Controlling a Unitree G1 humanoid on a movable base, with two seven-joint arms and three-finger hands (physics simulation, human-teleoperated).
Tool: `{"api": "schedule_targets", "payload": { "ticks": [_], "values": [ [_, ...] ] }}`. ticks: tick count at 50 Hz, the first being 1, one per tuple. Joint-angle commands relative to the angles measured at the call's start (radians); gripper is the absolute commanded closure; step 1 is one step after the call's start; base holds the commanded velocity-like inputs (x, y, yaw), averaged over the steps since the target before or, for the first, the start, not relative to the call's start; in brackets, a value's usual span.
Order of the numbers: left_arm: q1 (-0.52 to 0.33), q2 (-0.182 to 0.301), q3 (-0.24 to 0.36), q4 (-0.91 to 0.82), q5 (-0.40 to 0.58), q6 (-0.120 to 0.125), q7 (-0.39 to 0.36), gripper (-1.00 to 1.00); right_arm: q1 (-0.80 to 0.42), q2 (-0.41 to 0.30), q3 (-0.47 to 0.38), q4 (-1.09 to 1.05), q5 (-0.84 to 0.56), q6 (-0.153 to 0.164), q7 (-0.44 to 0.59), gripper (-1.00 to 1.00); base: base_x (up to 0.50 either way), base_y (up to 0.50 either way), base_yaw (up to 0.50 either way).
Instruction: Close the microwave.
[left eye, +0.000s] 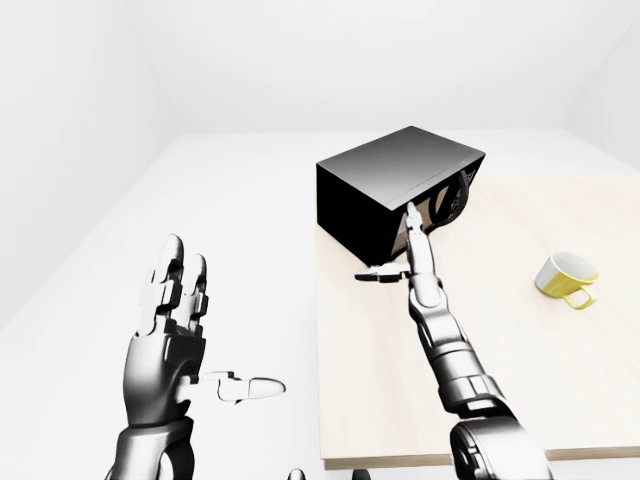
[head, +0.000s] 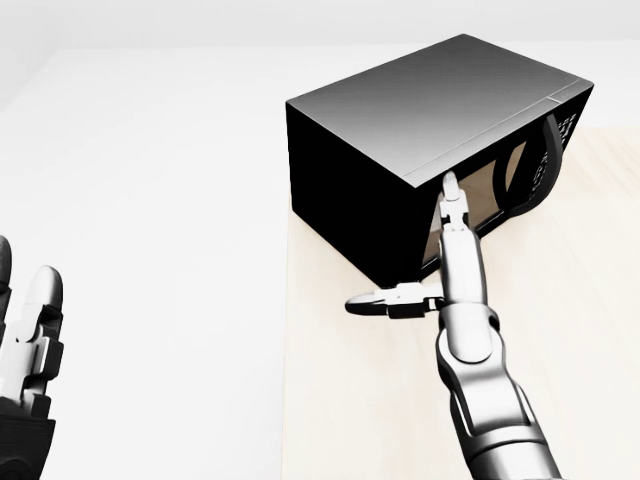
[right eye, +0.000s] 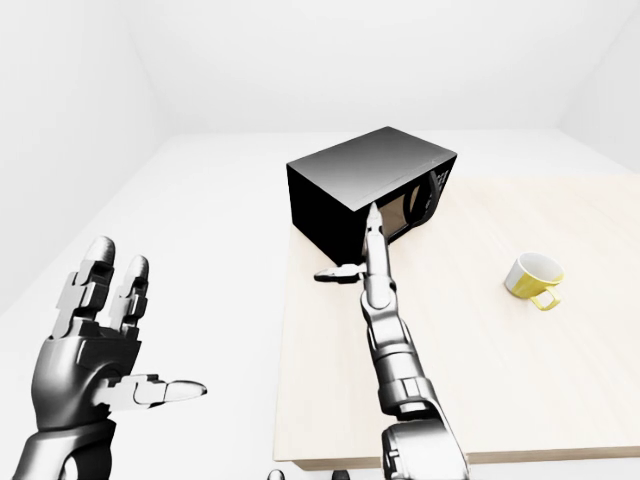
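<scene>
Now, head view: I see the boxy black microwave (head: 400, 140) standing at the left edge of the pale wooden counter (head: 580, 330), its door side turned toward the view's right.
Right hand, head view: my right hand (head: 440, 260) is unclenched, holding nothing, fingers stretched straight, one fingertip (head: 449, 182) at the door's near edge and the thumb splayed out to the left. Whether it truly touches I cannot tell.
Left-eye view: the door looks nearly flush with the body, with a curved dark handle (left eye: 462, 192) on its face. My left hand (left eye: 168, 330) hangs spread and empty, off the counter to the left.
Right-eye view: a yellow ceramic mug (right eye: 533, 279) sits well apart from the microwave, on the counter's right.
Handling: I judge the microwave heavy and rigid enough to stay put; the door should swing lightly on its hinge.
Contact: I would push flat on the door face near its free edge; no grasp needed.
</scene>
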Motion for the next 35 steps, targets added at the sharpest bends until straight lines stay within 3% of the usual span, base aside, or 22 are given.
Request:
{"api": "schedule_targets", "payload": {
  "ticks": [1,11,35],
  "values": [
    [-0.018,0.003,0.009,0.015,0.0,0.0,0.005,-1.0,0.287,0.041,0.031,-0.507,-0.009,0.122,0.063,-1.0,0.0,0.0,0.0],
    [-0.039,0.008,-0.006,0.053,0.02,0.0,0.023,-1.0,0.516,0.05,0.001,-0.713,0.012,0.122,0.064,-1.0,0.0,0.0,0.0],
    [-0.028,0.012,-0.01,0.051,0.017,0.0,0.023,-1.0,0.568,0.069,0.04,-0.747,0.01,0.115,0.056,-1.0,0.0,0.0,0.0]
  ]
}}
